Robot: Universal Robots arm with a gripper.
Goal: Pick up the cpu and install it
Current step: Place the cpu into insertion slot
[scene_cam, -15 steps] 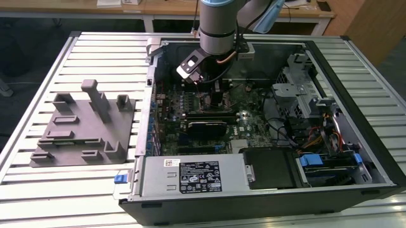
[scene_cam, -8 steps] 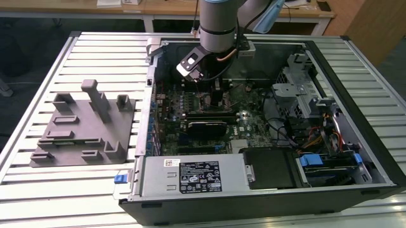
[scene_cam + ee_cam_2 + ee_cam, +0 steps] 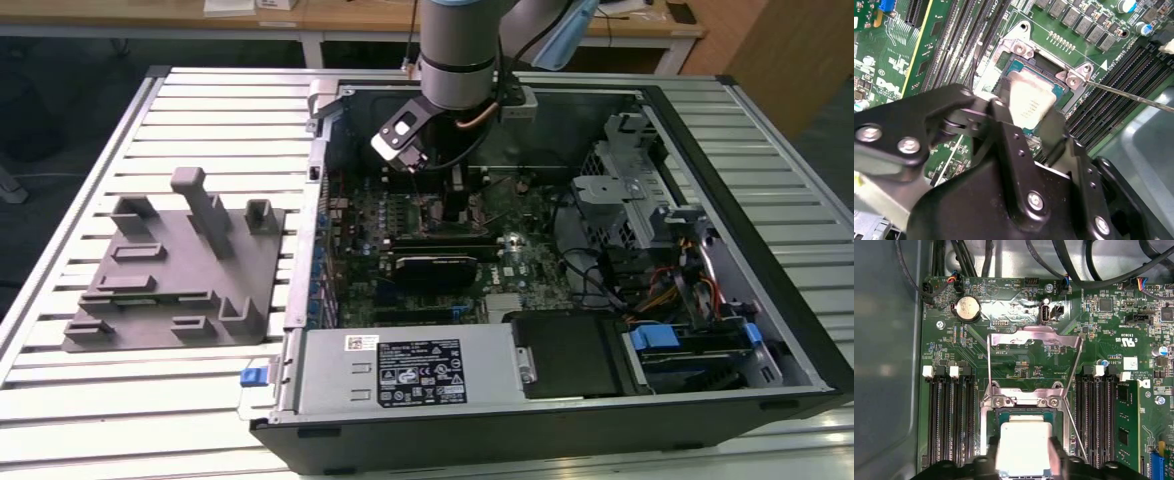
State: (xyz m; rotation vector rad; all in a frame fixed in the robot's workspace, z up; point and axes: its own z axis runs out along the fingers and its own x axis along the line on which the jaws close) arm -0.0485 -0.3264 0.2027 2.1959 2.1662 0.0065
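**Hand around the cpu at the open socket**

In both wrist views the hand (image 3: 1029, 114) (image 3: 1024, 462) is closing around the cpu (image 3: 1030, 97) (image 3: 1023, 442), its black fingers (image 3: 1004, 125) standing at two opposite edges of the pale metal top. The chip is sitting right over the socket (image 3: 1024, 401), whose load plate (image 3: 1034, 337) is standing swung open; whether the chip is fully seated, I cannot tell. Memory slots (image 3: 949, 415) are flanking the socket on both sides. In the exterior view the arm (image 3: 454, 60) is reaching in from twelve o'clock to the twelve o'clock part of the motherboard (image 3: 441, 235) inside the computer case (image 3: 561, 425). A grey fixture (image 3: 174, 265) is lying on the counter (image 3: 200, 110) at nine o'clock from the case.
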